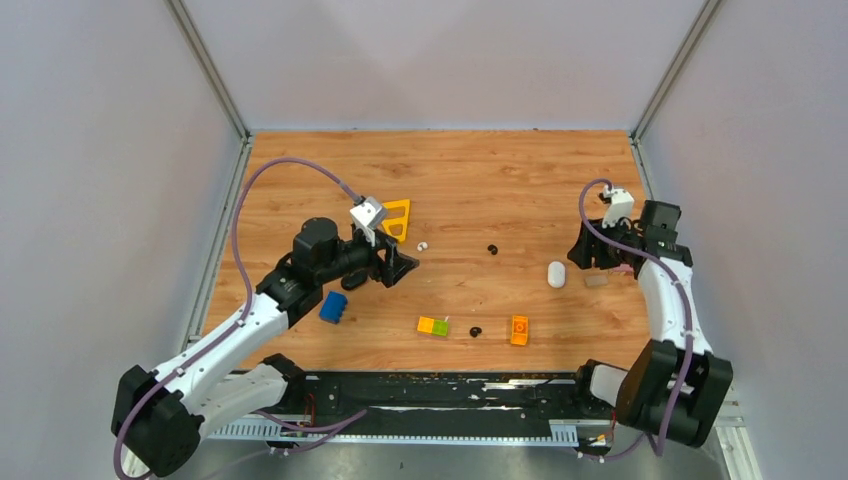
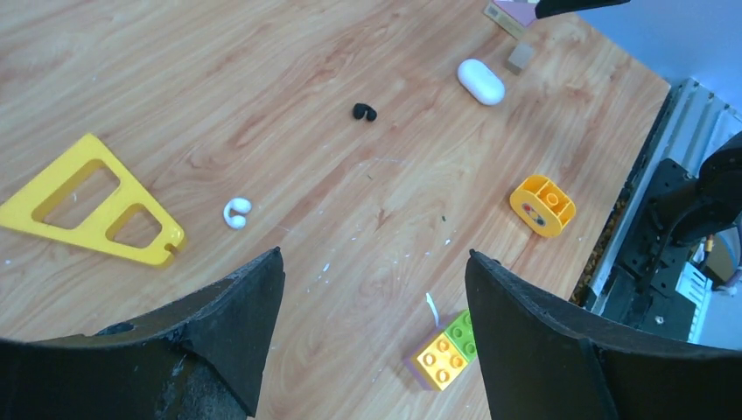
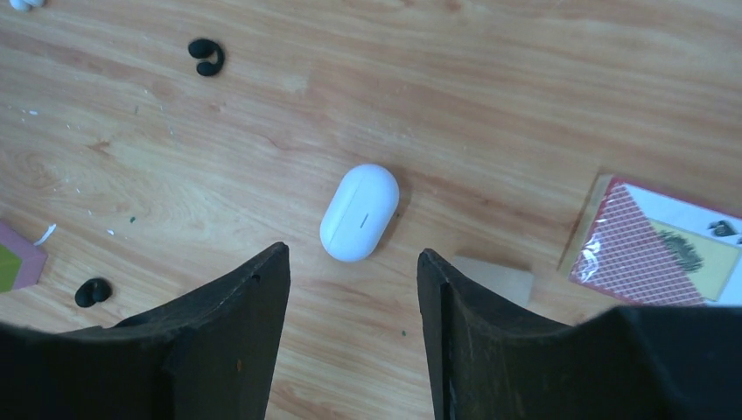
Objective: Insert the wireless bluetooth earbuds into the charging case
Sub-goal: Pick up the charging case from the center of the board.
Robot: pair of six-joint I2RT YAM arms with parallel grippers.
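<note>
The right gripper (image 3: pixel 352 262) hangs over the wooden table (image 3: pixel 525 79) with its two black fingers parted and nothing between them. The charging case (image 3: pixel 360 212) lies just ahead of the fingertips, lined up with the gap and tilted a little off the fingers' line. It is not touched. Its lid looks closed, with only a thin seam showing on top.

One black earbud (image 3: pixel 206 57) lies well ahead and to the left of this gripper. Another black earbud (image 3: pixel 92 291) lies close outside its left finger. A small pale block (image 3: pixel 494 278) sits beside the right finger, and a red patterned card packet (image 3: pixel 647 245) lies further right.

The left gripper (image 2: pixel 375 255) is spread wide and empty. The white earbud (image 2: pixel 236 213) lies ahead and to its left, near a yellow triangular frame (image 2: pixel 87 201). An orange brick (image 2: pixel 542 205) and a yellow-green brick (image 2: pixel 446 350) lie off to its right.

The case is probably light, hard and slick, and its rounded shell would squirt out of a skewed pinch. The safest hold is likely across its narrow width at mid-length, with the fingers square to the long sides. The lid has to come open before anything goes in. The earbuds look tiny, curved and nearly weightless, so they may roll or flick away. Each wants a gentle, centred pinch across its thicker bulb.
</note>
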